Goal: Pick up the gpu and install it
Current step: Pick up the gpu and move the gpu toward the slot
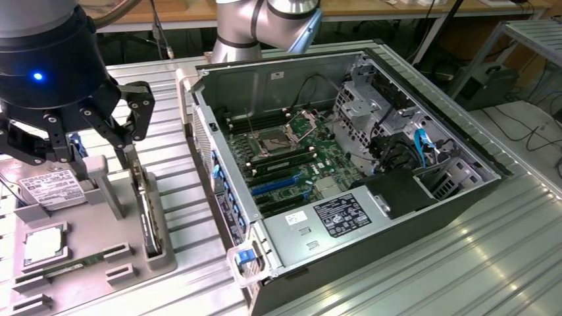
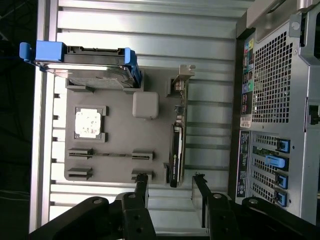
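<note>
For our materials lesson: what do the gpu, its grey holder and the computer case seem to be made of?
gpu: probably black plastic with a slight sheen, plus a bare silvery metal end; grey holder: matt, likely plastic; computer case: dull grey sheet metal, perforated at the back.

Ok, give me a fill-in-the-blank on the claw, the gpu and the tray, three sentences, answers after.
1. The claw is ___, holding nothing.
2. The gpu stands on edge in the ___ tray.
3. The drive in that tray has ___ clips at its ends.
Missing words: open, gray, blue.
</note>
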### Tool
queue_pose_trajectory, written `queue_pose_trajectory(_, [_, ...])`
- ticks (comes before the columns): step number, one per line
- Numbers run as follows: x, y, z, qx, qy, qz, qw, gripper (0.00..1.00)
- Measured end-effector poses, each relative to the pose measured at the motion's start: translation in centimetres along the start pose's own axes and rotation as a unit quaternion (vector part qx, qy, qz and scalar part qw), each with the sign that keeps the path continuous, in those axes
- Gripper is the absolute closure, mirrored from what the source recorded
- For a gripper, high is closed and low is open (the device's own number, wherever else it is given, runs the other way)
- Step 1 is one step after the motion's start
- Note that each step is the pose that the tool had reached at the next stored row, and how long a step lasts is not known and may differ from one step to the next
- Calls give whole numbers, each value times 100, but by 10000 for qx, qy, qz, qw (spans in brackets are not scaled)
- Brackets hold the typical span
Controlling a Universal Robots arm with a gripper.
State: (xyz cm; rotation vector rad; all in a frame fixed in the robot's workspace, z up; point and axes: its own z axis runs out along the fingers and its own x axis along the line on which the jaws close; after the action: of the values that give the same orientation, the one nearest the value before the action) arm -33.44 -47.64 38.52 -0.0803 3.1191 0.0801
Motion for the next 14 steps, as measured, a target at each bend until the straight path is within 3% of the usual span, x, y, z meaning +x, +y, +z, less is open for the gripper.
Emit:
queue_pose_trajectory(4, [0, 0, 0, 0, 0, 0, 10000, 52])
queue_pose_trajectory(7, [-1, 2, 0, 0, 0, 0, 10000, 44])
queue_pose_trajectory(11, [-33, 81, 16, 2, 0, 0, 10000, 44])
queue_pose_trajectory(14, [-34, 92, 35, 1, -1, 0, 10000, 44])
